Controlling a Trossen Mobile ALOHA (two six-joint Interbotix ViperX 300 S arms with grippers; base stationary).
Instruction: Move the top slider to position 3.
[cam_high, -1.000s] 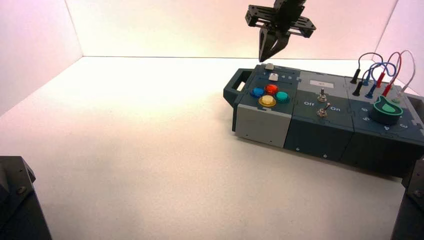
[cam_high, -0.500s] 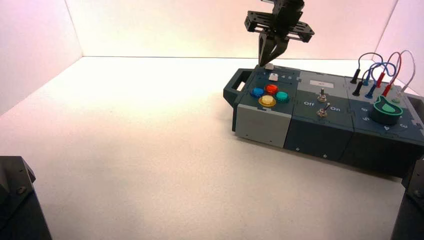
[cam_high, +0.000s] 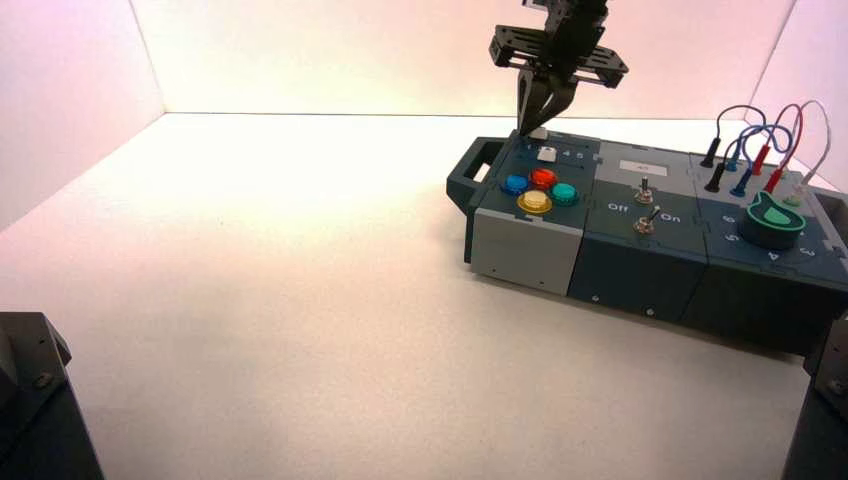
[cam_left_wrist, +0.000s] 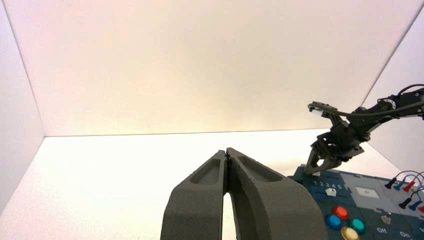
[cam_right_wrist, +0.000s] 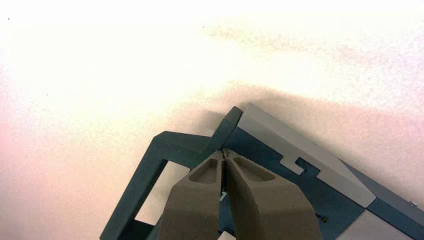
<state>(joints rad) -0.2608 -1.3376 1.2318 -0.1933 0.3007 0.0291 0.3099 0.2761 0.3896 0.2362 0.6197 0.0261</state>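
"What is lying beneath the right gripper (cam_high: 546, 118)?"

"The pale counter (cam_high: 250, 300) is spreading out below it and off to its left. The dark box (cam_high: 640, 270) is sitting on that, with its far left corner coming right under the fingertips and the rest stretching away to the gripper's right and toward the camera."

"And the left gripper (cam_left_wrist: 226, 162)?"

"It's waiting well apart, to the left of the right one, its two fingers pressing together and holding nothing."

"How are the right one's fingers standing?"

"They're meeting at the tips, closing on nothing and pointing down at the panel."

"What else is showing around it?"

"The handle (cam_high: 462, 178) is jutting out just left of those tips. The wires (cam_high: 797, 135) and the green knob (cam_high: 772, 222) are sitting well to their right. The blue (cam_high: 514, 185), red (cam_high: 542, 178), yellow (cam_high: 535, 202) and green (cam_high: 564, 194) buttons are clustering on the camera side of the gripper, and two metal switches (cam_high: 644, 196) are standing farther right."

"And the sliders?"

"The white lower slider (cam_high: 547, 154) is resting nearer the camera than the tips. The top slider (cam_high: 539, 133) is sitting just beside them, on their right, partly hiding; I can't tell whether they're touching it."
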